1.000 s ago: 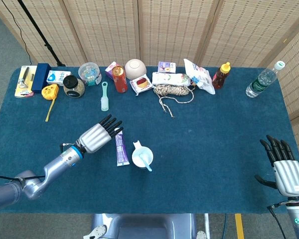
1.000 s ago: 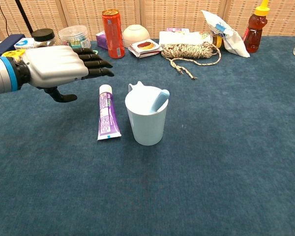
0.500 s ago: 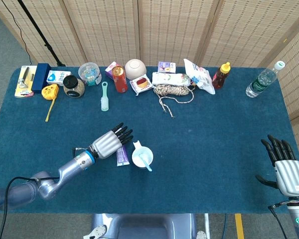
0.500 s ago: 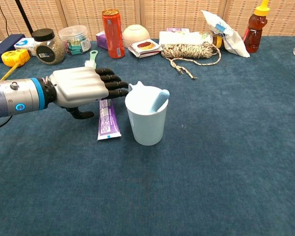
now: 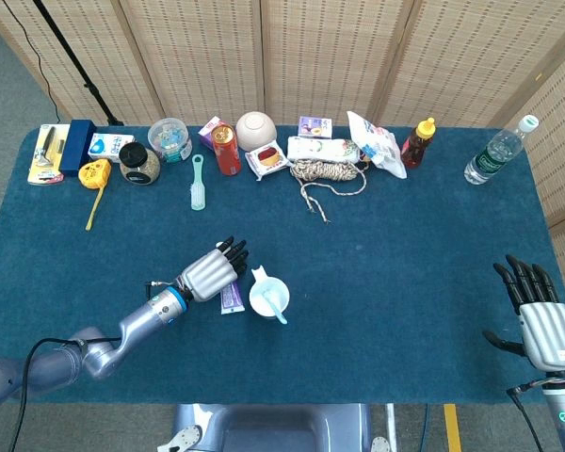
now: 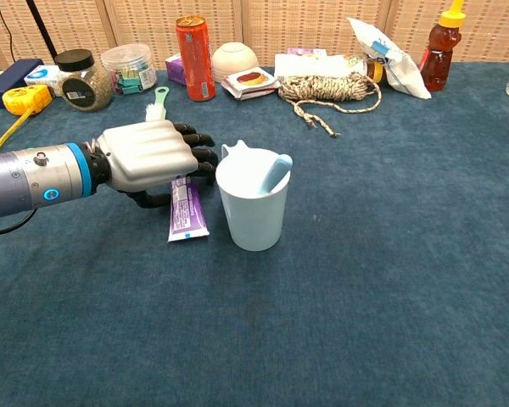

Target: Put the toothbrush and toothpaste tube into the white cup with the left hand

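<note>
A white cup (image 6: 253,220) stands upright mid-table, also seen from above (image 5: 260,298). A light blue toothbrush (image 6: 277,172) leans inside it, its end poking over the rim (image 5: 280,312). The purple toothpaste tube (image 6: 187,219) (image 5: 230,298) lies flat just left of the cup. My left hand (image 6: 149,156) hovers low over the tube's far half, fingers curling down around it and thumb (image 6: 146,200) down beside the tube; a grip is not visible. In the head view the left hand (image 5: 207,271) covers the tube's top. My right hand (image 5: 544,325) is open at the table's right front edge.
Along the back edge stand a red can (image 6: 193,46), a bowl (image 6: 235,58), a coil of rope (image 6: 329,88), a snack bag (image 6: 388,54), a honey bottle (image 6: 439,52), jars and a green brush (image 5: 198,183). A water bottle (image 5: 494,153) is far right.
My left hand has moved right and towards the cup, dropping from beside the tube to low over its far half. The cup, toothbrush and right hand have stayed put.
</note>
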`<action>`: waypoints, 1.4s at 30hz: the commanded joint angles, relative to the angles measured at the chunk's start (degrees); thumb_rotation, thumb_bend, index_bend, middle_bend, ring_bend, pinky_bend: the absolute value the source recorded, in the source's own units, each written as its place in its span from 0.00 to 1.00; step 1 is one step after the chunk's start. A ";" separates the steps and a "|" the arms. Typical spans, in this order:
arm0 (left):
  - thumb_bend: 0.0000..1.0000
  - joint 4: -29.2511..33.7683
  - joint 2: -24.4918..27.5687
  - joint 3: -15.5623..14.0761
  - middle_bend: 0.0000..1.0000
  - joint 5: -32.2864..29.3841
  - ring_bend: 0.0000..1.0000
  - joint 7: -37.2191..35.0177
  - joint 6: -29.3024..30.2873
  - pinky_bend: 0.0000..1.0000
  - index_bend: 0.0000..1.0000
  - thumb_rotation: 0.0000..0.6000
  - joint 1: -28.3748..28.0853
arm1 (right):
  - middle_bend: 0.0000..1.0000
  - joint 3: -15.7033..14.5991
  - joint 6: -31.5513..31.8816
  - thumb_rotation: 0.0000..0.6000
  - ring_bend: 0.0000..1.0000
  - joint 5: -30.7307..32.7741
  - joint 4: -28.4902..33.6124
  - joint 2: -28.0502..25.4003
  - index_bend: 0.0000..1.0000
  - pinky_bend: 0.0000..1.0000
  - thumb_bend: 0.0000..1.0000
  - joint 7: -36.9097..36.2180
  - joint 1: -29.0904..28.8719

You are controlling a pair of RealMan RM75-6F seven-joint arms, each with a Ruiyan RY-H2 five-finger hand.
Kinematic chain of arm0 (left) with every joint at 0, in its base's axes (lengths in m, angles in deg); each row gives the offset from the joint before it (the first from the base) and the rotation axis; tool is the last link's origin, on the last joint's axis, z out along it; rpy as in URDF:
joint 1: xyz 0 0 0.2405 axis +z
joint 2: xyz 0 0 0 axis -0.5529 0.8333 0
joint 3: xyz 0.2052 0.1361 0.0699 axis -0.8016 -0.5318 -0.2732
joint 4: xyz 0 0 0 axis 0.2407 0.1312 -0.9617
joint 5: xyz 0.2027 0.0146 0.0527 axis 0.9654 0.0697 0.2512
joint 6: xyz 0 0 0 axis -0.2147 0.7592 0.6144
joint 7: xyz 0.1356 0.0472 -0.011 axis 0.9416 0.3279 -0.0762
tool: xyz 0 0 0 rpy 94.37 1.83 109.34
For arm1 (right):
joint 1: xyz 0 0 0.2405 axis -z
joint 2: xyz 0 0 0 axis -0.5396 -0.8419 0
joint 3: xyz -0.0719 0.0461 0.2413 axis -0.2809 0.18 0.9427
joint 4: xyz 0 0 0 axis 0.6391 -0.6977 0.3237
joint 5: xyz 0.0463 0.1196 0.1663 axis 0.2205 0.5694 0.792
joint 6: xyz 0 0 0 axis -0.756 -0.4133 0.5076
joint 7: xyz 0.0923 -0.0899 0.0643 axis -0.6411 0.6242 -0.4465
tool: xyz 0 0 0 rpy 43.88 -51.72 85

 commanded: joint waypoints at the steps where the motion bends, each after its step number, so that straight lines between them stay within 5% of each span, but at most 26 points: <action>1: 0.38 -0.19 0.25 0.03 0.32 -0.30 0.20 -0.98 0.43 0.23 0.55 1.00 0.41 | 0.00 -0.04 -0.02 1.00 0.00 -0.05 0.00 0.01 0.06 0.00 0.00 0.03 -0.01; 15: 0.38 -0.31 5.46 -0.58 0.38 -0.06 0.27 -11.33 5.96 0.31 0.62 1.00 4.04 | 0.00 -0.44 -0.30 1.00 0.00 -0.57 0.33 0.38 0.06 0.00 0.00 1.03 -0.16; 23: 0.38 2.65 9.08 2.20 0.40 -2.09 0.29 -25.62 10.25 0.34 0.64 1.00 6.27 | 0.00 -0.53 -0.49 1.00 0.00 -0.51 0.45 0.41 0.06 0.00 0.00 1.15 -0.20; 30: 0.39 6.22 12.71 4.04 0.41 -1.81 0.30 -30.28 13.36 0.34 0.65 1.00 6.78 | 0.00 -0.62 -0.74 1.00 0.00 -0.60 0.48 0.48 0.06 0.00 0.00 1.04 -0.34; 39: 0.39 15.44 17.72 5.72 0.41 0.70 0.30 -25.83 16.18 0.34 0.65 1.00 5.97 | 0.00 -0.67 -0.42 1.00 0.00 -0.76 0.77 0.22 0.06 0.00 0.00 0.60 -0.23; 42: 0.39 21.83 20.35 7.20 0.41 3.90 0.30 -17.28 18.06 0.34 0.65 1.00 4.51 | 0.00 -0.63 -0.30 1.00 0.00 -0.77 0.82 0.04 0.06 0.00 0.00 0.07 -0.20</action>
